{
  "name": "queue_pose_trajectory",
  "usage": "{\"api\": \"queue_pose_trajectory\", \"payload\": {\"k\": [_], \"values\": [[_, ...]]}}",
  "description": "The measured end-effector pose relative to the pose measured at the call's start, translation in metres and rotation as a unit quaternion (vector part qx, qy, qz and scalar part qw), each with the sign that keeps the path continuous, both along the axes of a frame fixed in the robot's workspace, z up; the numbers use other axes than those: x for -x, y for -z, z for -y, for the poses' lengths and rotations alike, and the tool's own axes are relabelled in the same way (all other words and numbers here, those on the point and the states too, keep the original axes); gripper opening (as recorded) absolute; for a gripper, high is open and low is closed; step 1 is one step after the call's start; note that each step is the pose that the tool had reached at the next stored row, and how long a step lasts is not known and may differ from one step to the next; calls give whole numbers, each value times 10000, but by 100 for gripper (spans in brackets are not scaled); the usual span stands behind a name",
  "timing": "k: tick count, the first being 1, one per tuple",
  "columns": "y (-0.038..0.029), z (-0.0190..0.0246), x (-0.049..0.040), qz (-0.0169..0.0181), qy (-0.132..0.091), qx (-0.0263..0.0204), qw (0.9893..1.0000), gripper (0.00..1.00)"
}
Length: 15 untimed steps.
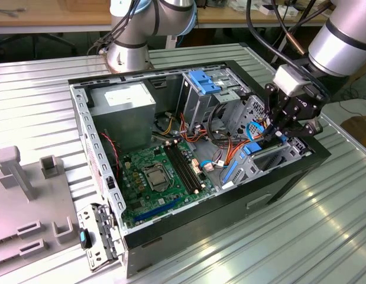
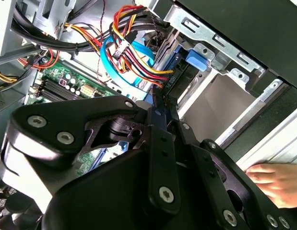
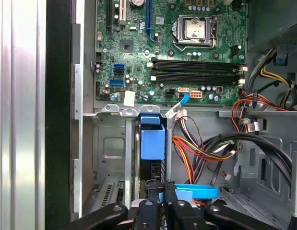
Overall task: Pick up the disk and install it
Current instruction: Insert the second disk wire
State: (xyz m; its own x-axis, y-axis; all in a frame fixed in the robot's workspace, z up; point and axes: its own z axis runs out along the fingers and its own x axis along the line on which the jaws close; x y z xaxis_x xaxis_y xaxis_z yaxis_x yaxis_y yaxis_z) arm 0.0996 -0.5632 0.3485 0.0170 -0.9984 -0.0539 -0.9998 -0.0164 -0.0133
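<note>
disk [image 3: 152, 139]: bright blue carrier | pincer [image 3: 161, 194]: black | motherboard [image 1: 156, 177]: green | table [image 1: 277, 236]: ribbed silver

Ribbed, shiny metal surface [image 1: 242, 236], matt black metal pincer [image 1: 276, 131], smooth blue plastic on the disk [image 3: 152, 139], glossy green circuit board [image 1: 153, 183], bare grey steel case [image 1: 91, 142].

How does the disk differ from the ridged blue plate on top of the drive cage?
The disk stands on edge; the plate lies roughly flat atop a drive cage. The disk is dark in a bright blue frame; the plate is paler blue throughout. The end effector grips the disk; nothing touches the plate. Both are inside the computer case.
</note>
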Motion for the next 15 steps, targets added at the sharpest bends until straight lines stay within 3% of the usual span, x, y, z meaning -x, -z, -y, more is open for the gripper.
{"api": "queue_pose_trajectory", "payload": {"k": [15], "values": [[27,0,0,0,5,-1,10000,16]]}}
